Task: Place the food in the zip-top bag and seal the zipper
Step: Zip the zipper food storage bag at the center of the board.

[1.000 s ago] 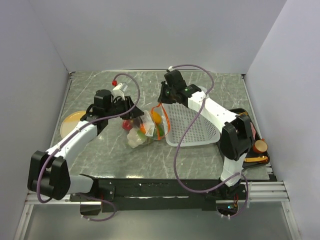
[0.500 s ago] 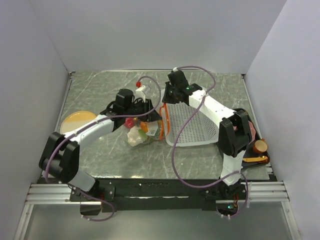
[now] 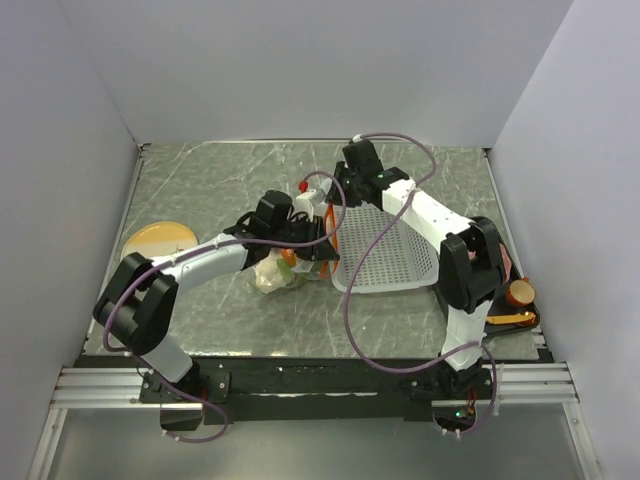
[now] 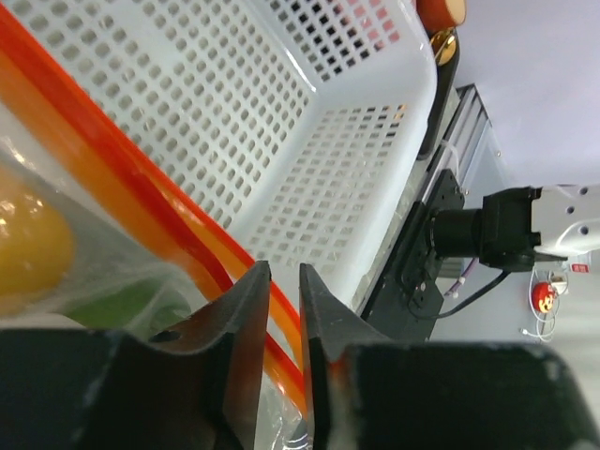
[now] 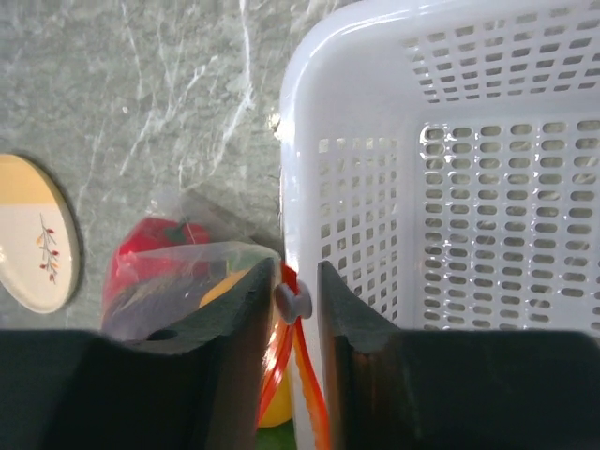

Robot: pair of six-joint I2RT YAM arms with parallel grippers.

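The clear zip-top bag point(image 3: 272, 275) lies against the white basket's left side, holding a red pepper point(image 5: 150, 246), a yellow-orange fruit point(image 4: 28, 246) and other food. Its orange-red zipper point(image 3: 328, 236) runs along the basket wall. My left gripper point(image 3: 321, 245) is at the near end of the strip. In the left wrist view its jaws point(image 4: 278, 274) are slightly open around the zipper point(image 4: 103, 141). My right gripper point(image 3: 337, 205) is at the far end. In the right wrist view its jaws point(image 5: 295, 274) are opening around the zipper's small grey slider point(image 5: 292, 300).
The white perforated basket point(image 3: 392, 255) stands right of the bag, flat on the table under the right arm. A yellow-rimmed plate point(image 3: 157, 240) lies at the left. A dark tray point(image 3: 505, 262) with an orange-brown item point(image 3: 520, 293) sits at the right edge.
My left arm has swung right, bringing its gripper from the bag's left side to the zipper by the basket. The bag has stayed against the basket. The right gripper has moved slightly right.
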